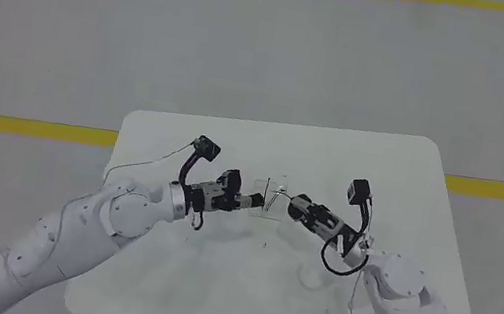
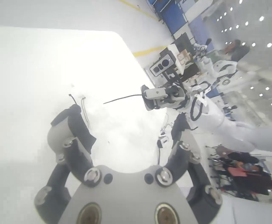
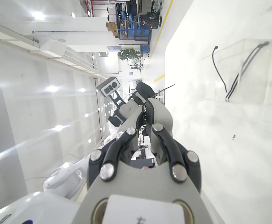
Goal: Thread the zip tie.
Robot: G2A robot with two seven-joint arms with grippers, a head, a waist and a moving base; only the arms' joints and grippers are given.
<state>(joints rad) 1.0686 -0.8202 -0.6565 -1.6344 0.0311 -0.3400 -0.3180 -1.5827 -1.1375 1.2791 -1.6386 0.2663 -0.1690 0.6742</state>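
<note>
**Fig.** Handover stage of threading, at the middle of the white table [image 1: 382, 170].

**(a)** The right gripper [image 2: 142, 95] has its fingers closed on one end of a black zip tie [image 2: 119, 98]. The rest of the strap juts free. It cannot be told whether the clamped end is the head or the tail.

**(b)** The left gripper [image 2: 126, 114] is spread wide and holds nothing.

**(c)** A clear box [image 3: 210, 80] sits on the table between the two grippers, just on their far side. It contains the spare zip ties [image 3: 244, 69].

**Key relation.** The held tie's long axis runs left to right, roughly along the line joining the two grippers. Its free end points left, toward the open left gripper, which is the nearer tool to that end. The tip appears to stop short of the gap between the left fingers. The coming move therefore likely turns on bringing that gap into line with the strap's axis before closing. Because the slender strap bows slightly, its tip may wander as the grippers approach.
</note>
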